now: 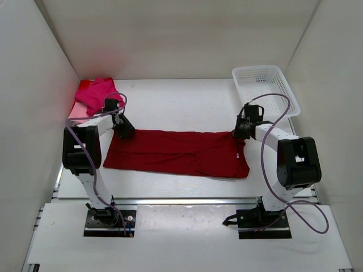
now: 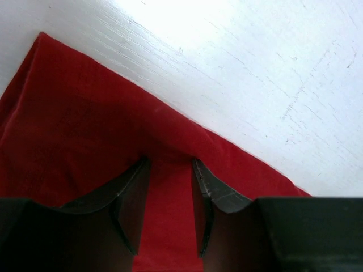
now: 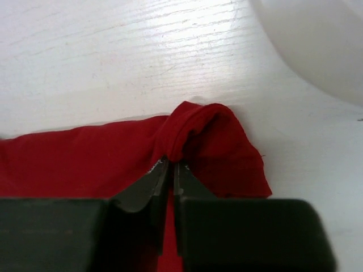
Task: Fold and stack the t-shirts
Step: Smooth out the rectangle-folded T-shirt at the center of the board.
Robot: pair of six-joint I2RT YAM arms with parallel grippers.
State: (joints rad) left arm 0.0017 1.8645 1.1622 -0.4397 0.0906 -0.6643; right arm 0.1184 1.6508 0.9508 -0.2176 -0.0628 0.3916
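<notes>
A large dark crimson t-shirt (image 1: 176,153) lies as a long band across the middle of the table. My left gripper (image 1: 126,133) rests on its far left corner. In the left wrist view the jaws (image 2: 170,161) stand apart, open, with the crimson t-shirt (image 2: 85,113) flat between and beneath them. My right gripper (image 1: 239,134) is at the shirt's far right corner. In the right wrist view it (image 3: 172,163) is shut on a bunched fold of the crimson t-shirt (image 3: 85,153). A hot pink t-shirt (image 1: 99,93) lies crumpled at the back left, over a paler pink one (image 1: 75,113).
A white mesh basket (image 1: 264,85) stands at the back right, just behind my right gripper; its blurred wall (image 3: 317,45) fills the top right of the right wrist view. White walls enclose the table on three sides.
</notes>
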